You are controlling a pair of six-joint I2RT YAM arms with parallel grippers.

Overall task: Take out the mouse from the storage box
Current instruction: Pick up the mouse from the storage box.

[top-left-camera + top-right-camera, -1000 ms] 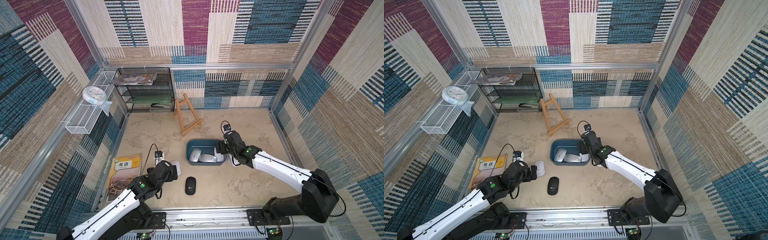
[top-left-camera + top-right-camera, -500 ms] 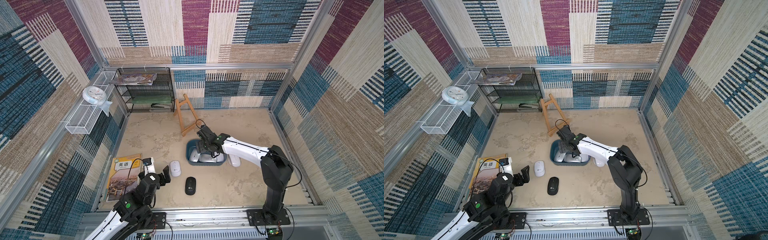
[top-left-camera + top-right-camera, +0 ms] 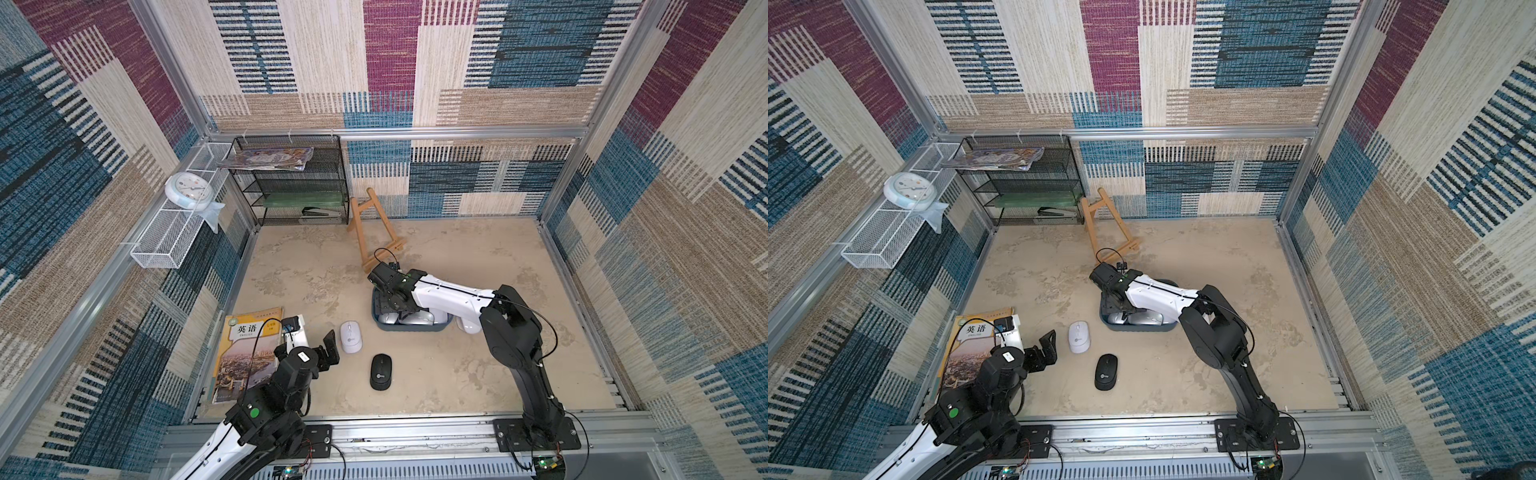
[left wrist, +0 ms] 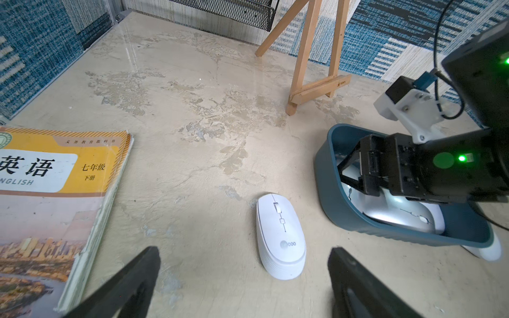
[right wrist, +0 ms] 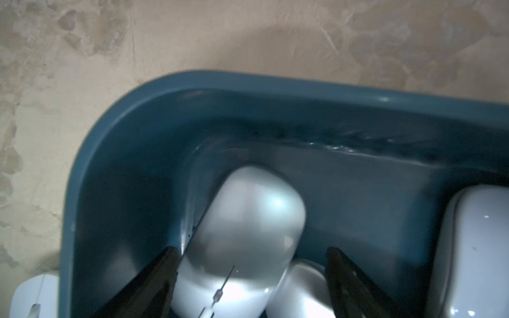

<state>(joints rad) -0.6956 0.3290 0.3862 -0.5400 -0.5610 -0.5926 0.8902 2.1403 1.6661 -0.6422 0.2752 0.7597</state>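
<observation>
The dark blue-teal storage box point(image 3: 409, 330) point(image 3: 1138, 328) point(image 4: 385, 234) point(image 5: 248, 82) sits mid-table and holds silver mice point(image 3: 417, 318). My right gripper point(image 3: 391, 308) point(image 3: 1118, 309) point(image 5: 249, 249) reaches down into its left end. It is open, its fingers point(image 5: 154, 280) on either side of a silver mouse point(image 5: 242, 220) point(image 4: 396, 212). A white mouse point(image 3: 350, 337) point(image 3: 1079, 337) point(image 4: 281, 236) lies on the table left of the box. Just short of it, my left gripper point(image 3: 324, 353) point(image 3: 1045, 345) point(image 4: 243, 252) hangs open and empty.
A black mouse point(image 3: 380, 371) lies in front of the box and another white mouse point(image 3: 469, 326) at its right end. An English textbook point(image 3: 249, 357) lies front left, under my left arm. A wooden easel point(image 3: 374, 232), black mesh rack point(image 3: 299, 187) and white wire basket point(image 3: 170, 232) stand behind.
My left gripper stayed open and moved a little away from the white mouse. My right gripper swung from the box's right end to its left end and sank inside.
</observation>
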